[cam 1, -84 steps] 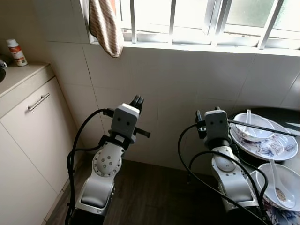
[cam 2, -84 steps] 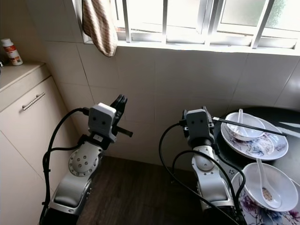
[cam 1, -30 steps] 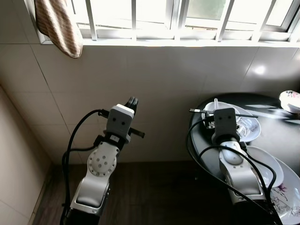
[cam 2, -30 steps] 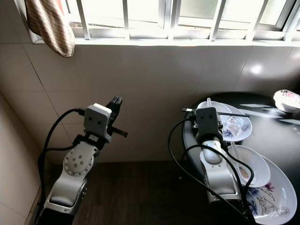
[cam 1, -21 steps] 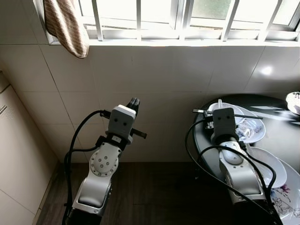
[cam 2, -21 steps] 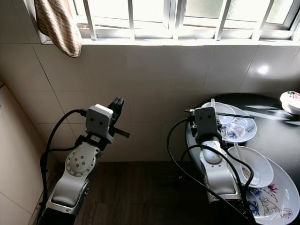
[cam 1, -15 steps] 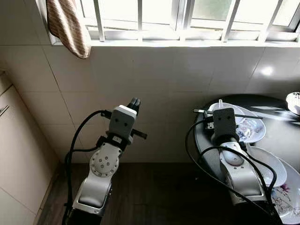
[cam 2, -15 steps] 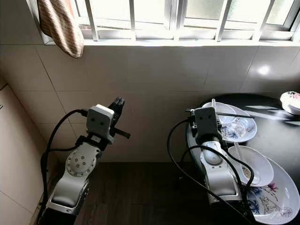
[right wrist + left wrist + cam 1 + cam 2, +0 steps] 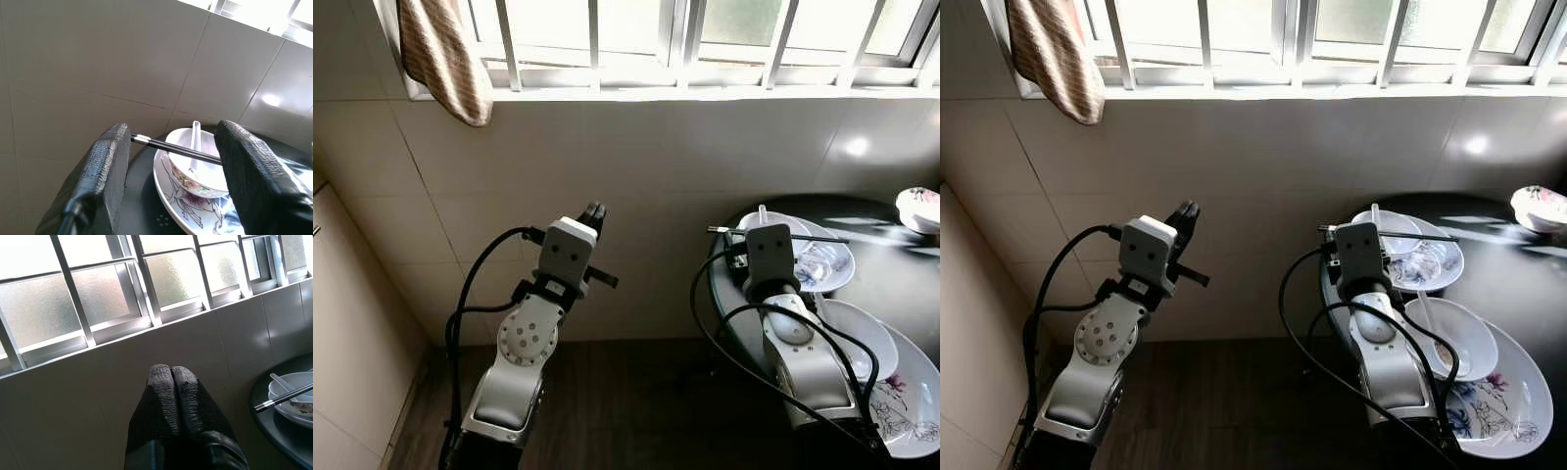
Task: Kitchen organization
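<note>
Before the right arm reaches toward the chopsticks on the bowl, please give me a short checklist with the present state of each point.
1. Right gripper open: ok, fingers spread apart.
2. Right gripper empty: ok.
3. Chopsticks reachable: ok, resting across the small bowl, ahead of the fingers.
4. Bowl stable: ok, it sits on a flowered plate on the black table.
5. Spoon in bowl: not ok, it may be knocked.
6. Left gripper clear: ok, shut, pointing at the wall.

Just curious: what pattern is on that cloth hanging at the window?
The hanging cloth has brown-and-cream stripes, clearest in the left eye view.
</note>
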{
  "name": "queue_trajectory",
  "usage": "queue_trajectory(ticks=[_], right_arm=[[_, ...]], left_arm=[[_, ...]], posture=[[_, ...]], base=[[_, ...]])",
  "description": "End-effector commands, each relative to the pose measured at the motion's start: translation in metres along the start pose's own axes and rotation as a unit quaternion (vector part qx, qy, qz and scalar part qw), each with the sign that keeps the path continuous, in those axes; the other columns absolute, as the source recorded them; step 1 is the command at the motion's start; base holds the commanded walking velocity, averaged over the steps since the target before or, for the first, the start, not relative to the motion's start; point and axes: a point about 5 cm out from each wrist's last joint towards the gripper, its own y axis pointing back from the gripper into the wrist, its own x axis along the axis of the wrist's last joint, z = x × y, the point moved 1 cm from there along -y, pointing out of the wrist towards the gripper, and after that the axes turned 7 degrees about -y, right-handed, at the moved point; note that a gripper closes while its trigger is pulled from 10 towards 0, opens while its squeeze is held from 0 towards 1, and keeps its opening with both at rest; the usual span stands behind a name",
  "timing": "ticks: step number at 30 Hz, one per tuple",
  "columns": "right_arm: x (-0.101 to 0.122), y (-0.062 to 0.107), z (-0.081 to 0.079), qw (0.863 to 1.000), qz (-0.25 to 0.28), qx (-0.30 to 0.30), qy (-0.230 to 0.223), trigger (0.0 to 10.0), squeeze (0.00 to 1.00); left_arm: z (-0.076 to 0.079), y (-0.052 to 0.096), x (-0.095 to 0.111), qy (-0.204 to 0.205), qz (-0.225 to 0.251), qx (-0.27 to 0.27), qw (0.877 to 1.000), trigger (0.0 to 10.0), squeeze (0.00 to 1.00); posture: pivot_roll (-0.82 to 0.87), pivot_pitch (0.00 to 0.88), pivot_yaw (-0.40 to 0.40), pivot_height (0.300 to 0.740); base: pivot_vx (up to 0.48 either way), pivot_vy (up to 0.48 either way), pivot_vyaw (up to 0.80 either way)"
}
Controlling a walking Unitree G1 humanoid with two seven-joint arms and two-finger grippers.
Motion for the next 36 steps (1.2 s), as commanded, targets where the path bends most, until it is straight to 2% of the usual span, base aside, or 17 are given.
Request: queue_trajectory(ticks=[1,5,9,14,20,23,27,29,33,36], right_arm=[[0.003,0.003,0.001,1.000,0.009,-0.001,0.004,10.0,0.00],[0.001,0.005,-0.003,1.000,0.005,0.005,0.008,10.0,0.00],[0.001,0.004,-0.002,1.000,0.005,0.002,0.002,10.0,0.00],[0.000,0.005,-0.003,1.000,0.004,0.002,0.001,10.0,0.00],[0.001,0.005,-0.004,1.000,0.003,0.004,0.002,10.0,0.00],[0.001,0.005,-0.004,1.000,0.004,0.004,0.004,10.0,0.00],[0.002,0.004,-0.003,1.000,0.005,0.003,0.005,10.0,0.00],[0.002,0.004,-0.002,1.000,0.003,-0.001,-0.005,10.0,0.00],[0.001,0.004,0.000,1.000,-0.004,-0.004,-0.015,10.0,0.00],[0.004,0.004,-0.001,1.000,0.008,0.000,0.003,10.0,0.00]], left_arm=[[0.004,0.001,0.000,-0.003,-0.003,-0.006,1.000,10.0,0.00],[0.009,0.004,-0.001,-0.002,-0.007,-0.015,1.000,10.0,0.00],[0.003,0.001,0.001,0.004,0.002,-0.001,1.000,10.0,0.00],[-0.001,0.002,0.001,0.003,-0.001,0.004,1.000,10.0,0.00],[0.002,0.004,-0.002,-0.007,-0.010,-0.005,1.000,10.0,0.00],[0.003,0.003,-0.002,-0.009,-0.013,-0.007,1.000,10.0,0.00],[0.001,0.003,0.001,0.019,0.001,0.008,1.000,10.0,0.00],[0.000,0.003,-0.001,0.005,-0.009,0.008,1.000,10.0,0.00],[-0.001,0.002,-0.002,0.004,-0.011,0.010,1.000,10.0,0.00],[-0.001,0.003,-0.002,0.005,-0.013,0.010,1.000,10.0,0.00]], posture=[[0.08,0.000,-0.012,0.740],[0.08,0.000,-0.011,0.740],[0.08,0.000,-0.010,0.740],[0.09,0.000,-0.009,0.740],[0.08,0.000,-0.012,0.740],[0.08,0.000,-0.013,0.740],[0.08,0.000,-0.013,0.740],[0.08,0.000,-0.013,0.740],[0.08,0.000,-0.015,0.740],[0.08,0.000,-0.015,0.740]], base=[[0.000,-0.480,0.00],[0.000,-0.480,0.00],[0.000,-0.337,0.00],[0.000,0.000,0.00],[0.000,0.000,0.00],[0.000,-0.480,0.00],[0.000,-0.240,0.00],[0.000,0.000,0.00],[0.000,0.000,-0.70],[0.000,0.000,-0.53]])
